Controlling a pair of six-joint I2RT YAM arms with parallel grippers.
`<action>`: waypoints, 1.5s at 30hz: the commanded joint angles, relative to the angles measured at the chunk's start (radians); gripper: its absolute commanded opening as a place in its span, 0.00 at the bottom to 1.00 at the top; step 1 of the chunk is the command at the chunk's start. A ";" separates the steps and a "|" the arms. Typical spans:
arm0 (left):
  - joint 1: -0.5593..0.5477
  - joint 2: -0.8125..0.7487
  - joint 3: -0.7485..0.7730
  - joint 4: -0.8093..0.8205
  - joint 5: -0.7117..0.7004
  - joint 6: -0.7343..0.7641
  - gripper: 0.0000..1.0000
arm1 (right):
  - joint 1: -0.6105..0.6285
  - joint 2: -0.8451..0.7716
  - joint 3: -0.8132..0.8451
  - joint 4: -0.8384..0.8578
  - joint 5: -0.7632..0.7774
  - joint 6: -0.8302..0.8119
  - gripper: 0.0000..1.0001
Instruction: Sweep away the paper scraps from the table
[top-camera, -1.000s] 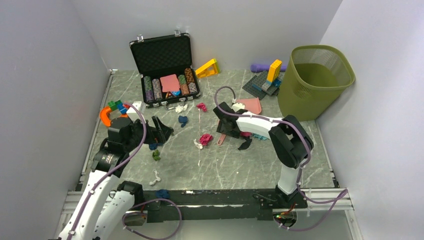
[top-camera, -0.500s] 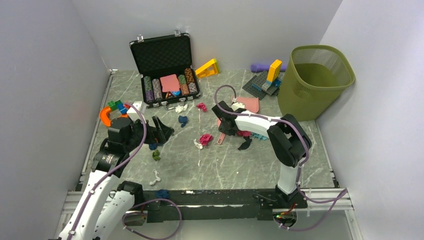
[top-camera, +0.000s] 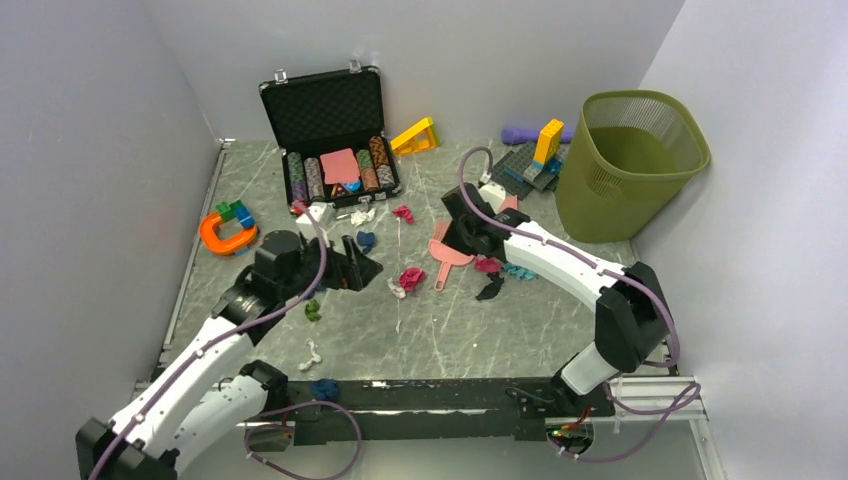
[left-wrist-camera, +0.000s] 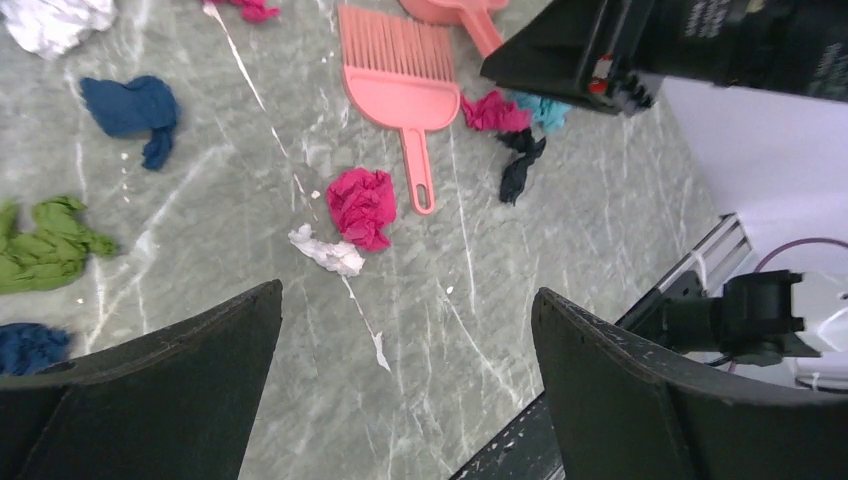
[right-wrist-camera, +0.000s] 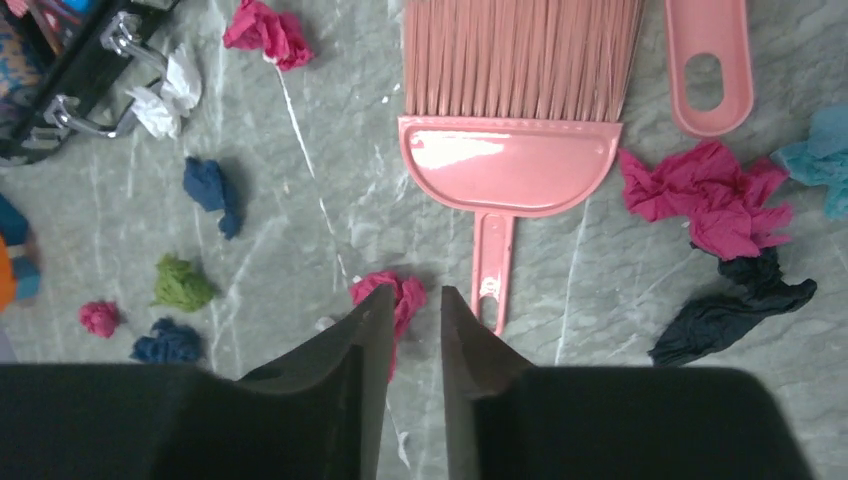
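Note:
Paper scraps lie scattered on the table (top-camera: 480, 330): a magenta wad (top-camera: 411, 277) beside a white one (top-camera: 397, 290), navy (top-camera: 366, 240), green (top-camera: 313, 311), black (top-camera: 490, 288), and teal (top-camera: 517, 271). A pink brush (top-camera: 445, 256) lies flat mid-table, and a pink dustpan (left-wrist-camera: 440, 8) lies just behind it. My left gripper (top-camera: 362, 268) is wide open and empty, hovering left of the magenta wad (left-wrist-camera: 362, 205). My right gripper (top-camera: 455, 238) hangs above the brush (right-wrist-camera: 510, 150). Its jaws stand a narrow gap apart and hold nothing (right-wrist-camera: 418, 290).
An open black case of poker chips (top-camera: 330, 130) stands at the back. A green mesh bin (top-camera: 625, 160) stands at the back right. Toy blocks (top-camera: 530, 165), a yellow wedge (top-camera: 415, 135) and an orange horseshoe toy (top-camera: 222, 235) lie round the edges. Pale walls enclose the table.
My left arm has reached forward and right towards the table's middle. My right arm has lifted and drawn back slightly, still over the brush. The brush has hardly moved.

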 joint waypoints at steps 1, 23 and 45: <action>-0.081 0.072 0.047 0.067 -0.102 -0.030 0.98 | -0.006 0.012 0.019 -0.024 0.017 -0.031 0.47; -0.095 -0.081 0.036 -0.086 -0.286 0.035 0.98 | 0.045 0.391 0.232 -0.191 0.126 -0.083 0.56; -0.096 -0.056 0.025 -0.085 -0.284 0.037 0.98 | 0.025 0.348 0.070 -0.076 0.058 -0.028 0.19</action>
